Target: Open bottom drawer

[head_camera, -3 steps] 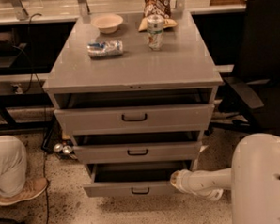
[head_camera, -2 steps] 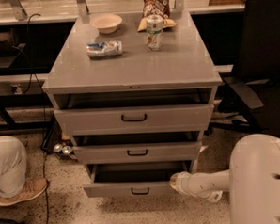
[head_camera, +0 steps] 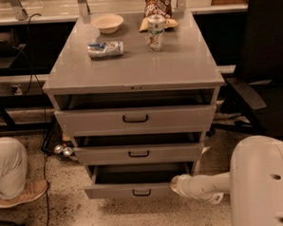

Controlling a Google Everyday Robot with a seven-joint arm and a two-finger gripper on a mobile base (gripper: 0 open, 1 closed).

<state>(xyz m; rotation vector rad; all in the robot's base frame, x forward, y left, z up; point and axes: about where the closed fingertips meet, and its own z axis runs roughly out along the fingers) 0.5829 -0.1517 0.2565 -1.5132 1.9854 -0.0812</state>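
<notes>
The bottom drawer is the lowest of three grey drawers in the cabinet. It stands pulled out past the middle drawer, and its dark inside shows from above. Its small black loop handle sits in the middle of the short flat front. My white arm reaches in from the lower right, and my gripper is at the right end of the bottom drawer's front, at its top edge. The fingers are partly hidden behind the wrist.
The top drawer and middle drawer are slightly ajar. On the cabinet top are a bowl, a lying can, an upright can and a chip bag. A black chair stands right; a person's leg and shoe are left.
The arm has shifted slightly left along the bottom drawer's right end. The drawer's position looks about the same.
</notes>
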